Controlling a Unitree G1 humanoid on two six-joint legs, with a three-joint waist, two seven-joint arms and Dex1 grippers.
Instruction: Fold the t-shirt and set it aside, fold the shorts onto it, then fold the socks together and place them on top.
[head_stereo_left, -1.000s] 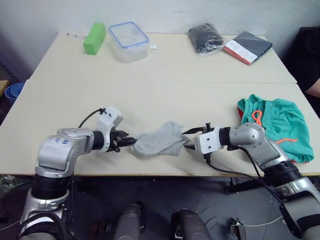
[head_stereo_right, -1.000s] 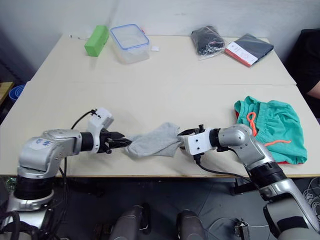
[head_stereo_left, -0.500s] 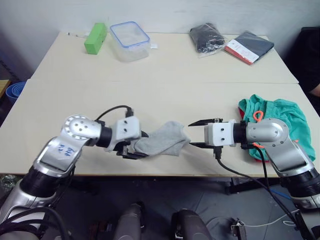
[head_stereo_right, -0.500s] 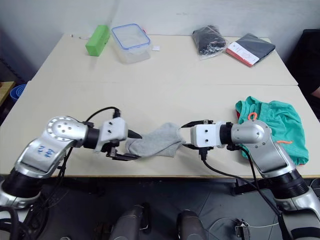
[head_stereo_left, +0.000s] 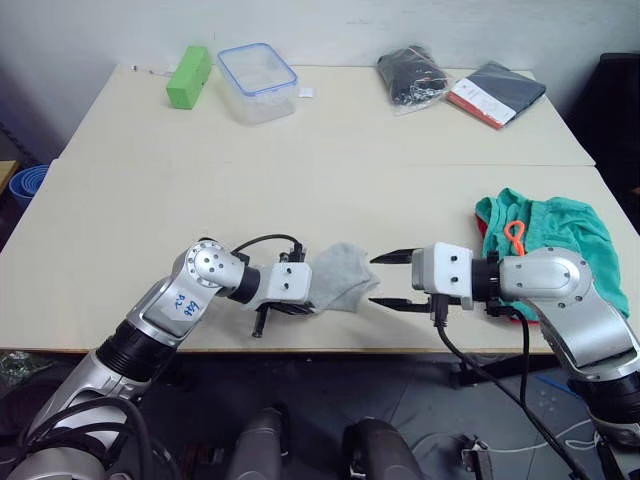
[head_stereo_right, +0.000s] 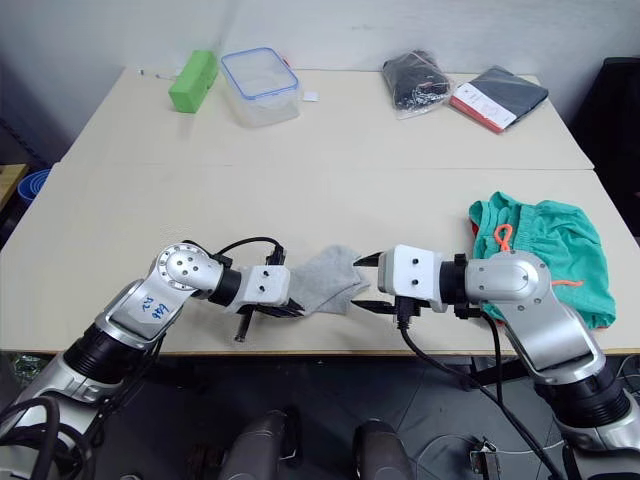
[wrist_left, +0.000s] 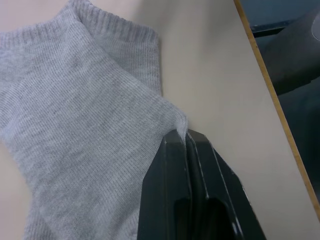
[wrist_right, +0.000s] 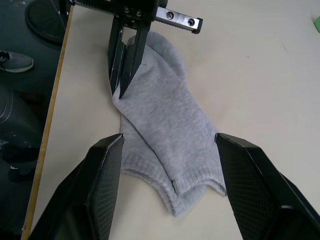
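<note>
We are folding the socks (head_stereo_right: 325, 278): left gripper (wrist_right: 122, 85) pinches one edge, right gripper (head_stereo_right: 366, 283) spread wide, regrasp next.

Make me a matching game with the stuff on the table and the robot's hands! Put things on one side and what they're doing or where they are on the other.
Things:
1. socks
2. shorts
3. left gripper
4. right gripper

States or places:
A. jaws spread wide, holding nothing
B. lying flat near the table's front edge, pinched at one end
C. shut on grey knit cloth
D. in a heap near the table's right edge, orange drawstring on top

Pairs: 1-B, 2-D, 3-C, 4-A
</note>
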